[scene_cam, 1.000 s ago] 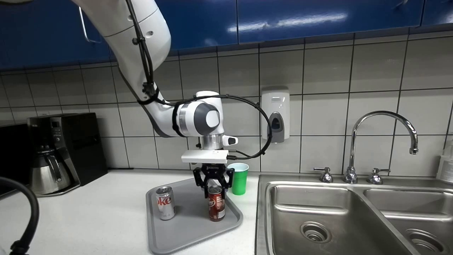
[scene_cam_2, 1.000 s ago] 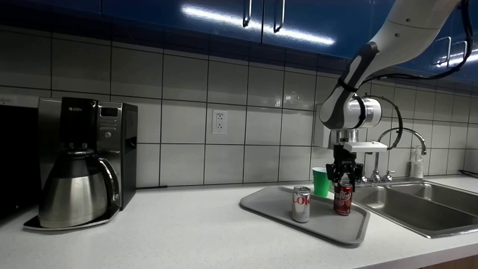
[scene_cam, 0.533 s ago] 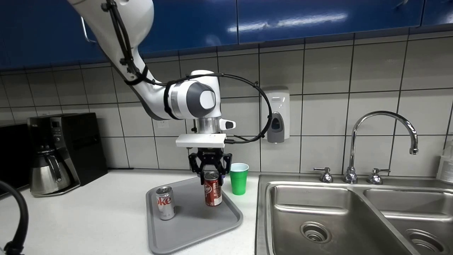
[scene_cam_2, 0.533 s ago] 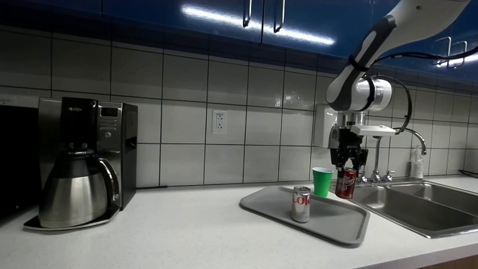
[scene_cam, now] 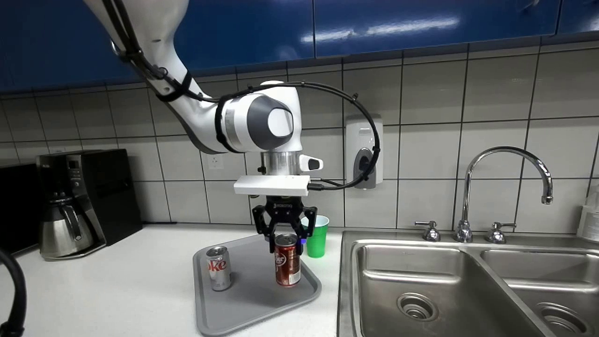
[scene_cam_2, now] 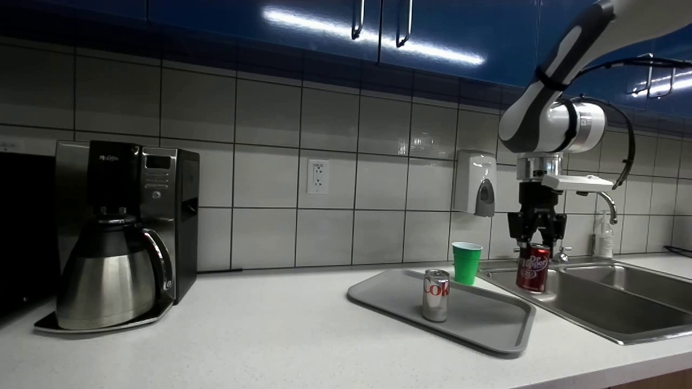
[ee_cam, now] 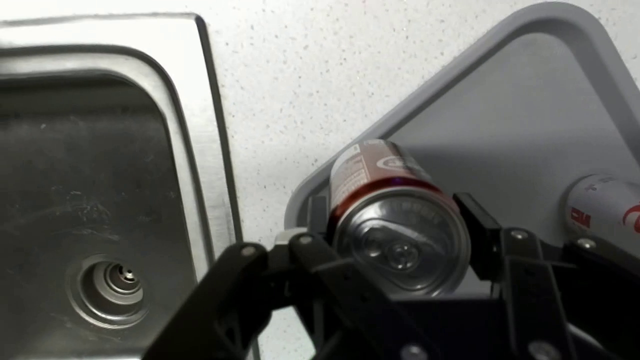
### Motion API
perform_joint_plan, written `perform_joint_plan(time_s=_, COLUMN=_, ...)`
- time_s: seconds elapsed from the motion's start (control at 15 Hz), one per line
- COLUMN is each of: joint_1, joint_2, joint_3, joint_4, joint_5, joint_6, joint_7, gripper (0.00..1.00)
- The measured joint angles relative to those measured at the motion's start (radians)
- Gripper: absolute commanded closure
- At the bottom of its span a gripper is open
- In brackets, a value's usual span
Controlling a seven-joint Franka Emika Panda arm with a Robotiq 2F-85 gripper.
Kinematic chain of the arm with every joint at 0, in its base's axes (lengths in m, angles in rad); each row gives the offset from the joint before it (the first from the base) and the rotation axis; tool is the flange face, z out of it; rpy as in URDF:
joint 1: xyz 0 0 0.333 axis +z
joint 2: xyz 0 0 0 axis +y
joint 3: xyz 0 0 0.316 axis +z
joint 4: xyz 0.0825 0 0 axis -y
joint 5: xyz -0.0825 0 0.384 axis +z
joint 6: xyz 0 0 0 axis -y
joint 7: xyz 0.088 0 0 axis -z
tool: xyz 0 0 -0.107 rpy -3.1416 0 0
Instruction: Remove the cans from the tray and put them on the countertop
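1. Red-brown can (scene_cam_2: 532, 271) hung roughly upright in the air near a corner of the grey tray (scene_cam: 250, 281), held near its top by the gripper (scene_cam: 286, 249), whose jaws clasped its sides, parted only by the can's width.
2. The arm (scene_cam: 206, 126) slanted down from above to a vertical wrist, the gripper pointing straight down.
3. The silver-white can (scene_cam: 218, 269) stood upright on the tray, which lay on the white countertop (scene_cam_2: 270, 329) near the steel sink (scene_cam: 383, 304).
4. A green cup (scene_cam_2: 466, 263) stood just beside the tray, a coffee maker (scene_cam_2: 127, 229) well apart; behind ran a tiled wall (scene_cam_2: 267, 237) below blue cabinets (scene_cam_2: 459, 27).
5. In the wrist view the silver-white can was cut off at the right; whether the held can's base was over tray or countertop was hard to tell.
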Motion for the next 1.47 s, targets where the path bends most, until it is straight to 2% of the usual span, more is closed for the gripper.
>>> perform_joint_plan(time_s=0.53, joint_1=-0.032, joint_2=-0.010, joint_3=-0.040, joint_4=-0.056, joint_5=-0.106, joint_6=0.014, joint_7=0.000, gripper=0.62)
perform_joint_plan(time_s=1.47, joint_1=-0.040, joint_2=0.026, joint_3=-0.048, joint_4=-0.138, joint_5=-0.134, joint_6=0.147, joint_7=0.009, gripper=0.62)
